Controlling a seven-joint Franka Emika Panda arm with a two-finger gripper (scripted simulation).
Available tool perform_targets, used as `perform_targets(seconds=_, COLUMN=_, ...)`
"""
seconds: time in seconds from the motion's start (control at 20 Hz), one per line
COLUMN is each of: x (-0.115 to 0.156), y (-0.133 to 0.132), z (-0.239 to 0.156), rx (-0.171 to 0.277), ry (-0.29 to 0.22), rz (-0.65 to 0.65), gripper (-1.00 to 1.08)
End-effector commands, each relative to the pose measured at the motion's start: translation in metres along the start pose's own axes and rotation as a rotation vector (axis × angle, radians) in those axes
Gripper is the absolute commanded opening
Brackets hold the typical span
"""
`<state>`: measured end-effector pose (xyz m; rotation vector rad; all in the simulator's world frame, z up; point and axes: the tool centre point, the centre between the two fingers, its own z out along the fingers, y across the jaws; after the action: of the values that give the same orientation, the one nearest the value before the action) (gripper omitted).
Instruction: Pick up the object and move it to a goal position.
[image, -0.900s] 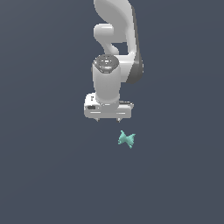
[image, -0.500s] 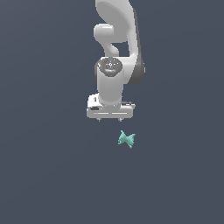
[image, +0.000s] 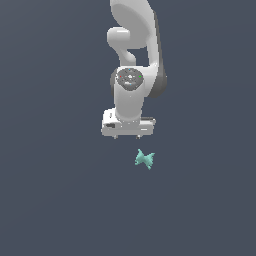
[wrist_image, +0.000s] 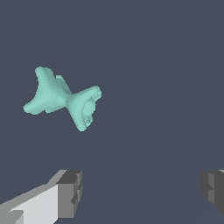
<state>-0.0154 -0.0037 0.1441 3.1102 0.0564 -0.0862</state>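
Observation:
The object (image: 145, 159) is a small teal bow-tie shaped piece lying on the dark grey floor. The white gripper (image: 128, 136) hangs a little above and to the exterior view's left of it, not touching it. In the wrist view the object (wrist_image: 62, 98) lies apart from the fingers (wrist_image: 70, 194), which stand wide apart with nothing between them. The gripper (wrist_image: 140, 192) is open.
The white arm (image: 135, 55) rises behind the gripper toward the top of the exterior view. A plain dark grey surface (image: 55, 200) lies all around.
The gripper has shifted toward the exterior view's right and turned about its axis, coming closer over the object. The object has not moved.

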Motion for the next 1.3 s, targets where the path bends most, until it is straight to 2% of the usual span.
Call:
perform_targets(seconds=0.0, x=0.001, y=-0.001, z=0.001, rx=-0.001, ry=0.0, rz=-0.022, gripper=1.0)
perform_targets(seconds=0.5, x=0.011, y=-0.013, z=0.007, rx=-0.004, ry=0.006, rz=-0.211, gripper=1.0)
perform_targets(seconds=1.25, x=0.034, y=-0.042, z=0.02, rx=-0.007, ry=0.025, rz=-0.672, gripper=1.0)
